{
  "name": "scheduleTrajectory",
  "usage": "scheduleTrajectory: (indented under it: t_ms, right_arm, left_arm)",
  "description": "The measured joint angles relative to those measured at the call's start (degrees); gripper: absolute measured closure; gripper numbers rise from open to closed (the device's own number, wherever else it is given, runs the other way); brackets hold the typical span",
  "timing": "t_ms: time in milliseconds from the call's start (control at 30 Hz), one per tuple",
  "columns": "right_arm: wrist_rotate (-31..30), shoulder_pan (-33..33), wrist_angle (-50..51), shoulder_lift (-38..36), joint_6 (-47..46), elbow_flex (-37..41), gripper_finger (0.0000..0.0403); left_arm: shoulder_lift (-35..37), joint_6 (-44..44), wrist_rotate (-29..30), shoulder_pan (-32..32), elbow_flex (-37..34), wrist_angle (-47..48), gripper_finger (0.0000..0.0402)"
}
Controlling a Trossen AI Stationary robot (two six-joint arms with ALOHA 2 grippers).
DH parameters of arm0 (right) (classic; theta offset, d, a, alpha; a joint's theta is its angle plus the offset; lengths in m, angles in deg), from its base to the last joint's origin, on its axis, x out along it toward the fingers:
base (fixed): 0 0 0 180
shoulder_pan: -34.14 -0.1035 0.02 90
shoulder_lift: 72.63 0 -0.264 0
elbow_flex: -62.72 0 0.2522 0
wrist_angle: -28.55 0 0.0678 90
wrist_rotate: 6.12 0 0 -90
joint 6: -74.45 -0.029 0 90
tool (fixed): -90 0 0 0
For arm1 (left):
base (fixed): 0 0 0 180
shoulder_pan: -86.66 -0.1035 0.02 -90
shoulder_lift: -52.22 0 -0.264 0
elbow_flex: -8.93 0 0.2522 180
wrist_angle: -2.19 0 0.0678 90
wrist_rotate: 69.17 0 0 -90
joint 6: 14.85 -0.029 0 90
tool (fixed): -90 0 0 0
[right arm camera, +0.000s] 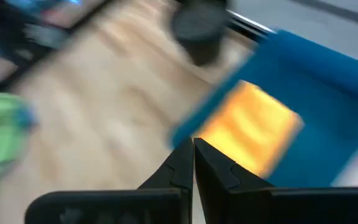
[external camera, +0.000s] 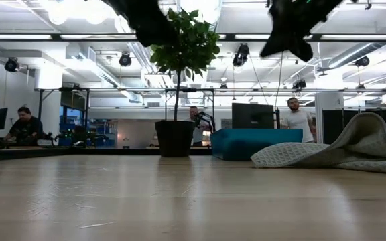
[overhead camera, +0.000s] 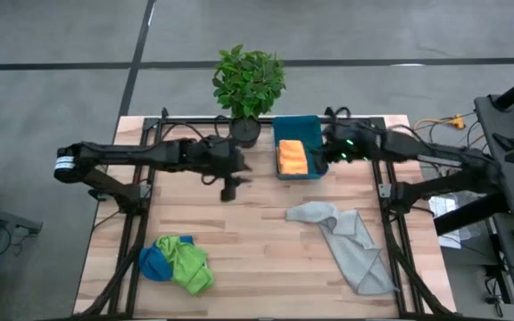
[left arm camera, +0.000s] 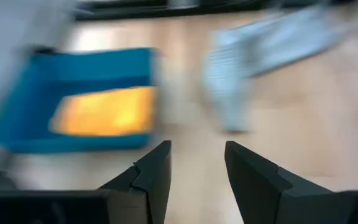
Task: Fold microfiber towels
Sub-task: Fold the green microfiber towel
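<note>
Towels wait on the table, one already in the bin

Cloths lie at the near edge of the light wooden table [overhead camera: 257,241]: a soft lime green microfiber towel [overhead camera: 188,262] bunched against a crumpled blue microfiber towel [overhead camera: 155,260] at the near left corner, the two touching. To the right, a larger pale grey microfiber towel [overhead camera: 348,242] sprawls unfolded in a rumpled heap running toward the near right corner; from table height it rises as a soft ridge [external camera: 344,148].

Farther back, both dark arms hover over the table's far half. The left gripper [left arm camera: 196,163] hangs near the middle, left of the bin, its fingers parted with nothing between them. The right gripper [right arm camera: 193,163] hangs just beside the bin's right side, fingers pressed together and empty.

Against the far edge stands a teal rectangular plastic bin [overhead camera: 314,132]. Inside it lies a folded orange microfiber towel [overhead camera: 292,157], the only item in the container. Just left of the bin, a leafy green plant in a dark round pot [overhead camera: 247,86] stands upright at the table's back edge.

Beyond the table, several people [external camera: 300,120] are in the workshop room.
</note>
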Motion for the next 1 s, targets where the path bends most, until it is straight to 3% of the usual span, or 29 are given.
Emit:
scheduleTrajectory:
  t_ms: [167,267,433,600,800,1000]
  right_arm:
    - [5.6,-9.0,-17.9,-10.2,-4.8,11.3,0.0394]
    - [5.5,-13.9,-29.0,-14.2,-5.7,17.2,0.0394]
    - [5.5,-18.3,-39.6,-16.6,-6.4,23.8,0.0394]
    - [5.3,-20.6,-40.8,-15.7,-9.5,25.5,0.0394]
    - [5.4,-23.3,-40.7,-14.1,-9.8,25.8,0.0394]
    - [5.5,-26.1,-40.7,-13.8,-9.8,24.8,0.0394]
  left_arm:
    - [3.2,17.1,-19.1,2.8,0.0,5.4,0.0265]
    - [4.0,22.2,-23.6,7.4,-0.3,8.6,0.0265]
    - [4.2,23.3,-22.9,17.9,-1.9,13.8,0.0265]
    - [3.0,22.1,-15.0,25.5,-4.6,15.6,0.0265]
    - [-3.5,18.4,-13.5,26.4,-5.3,18.9,0.0265]
    - [-12.3,7.7,-17.7,26.3,-4.8,22.3,0.0265]
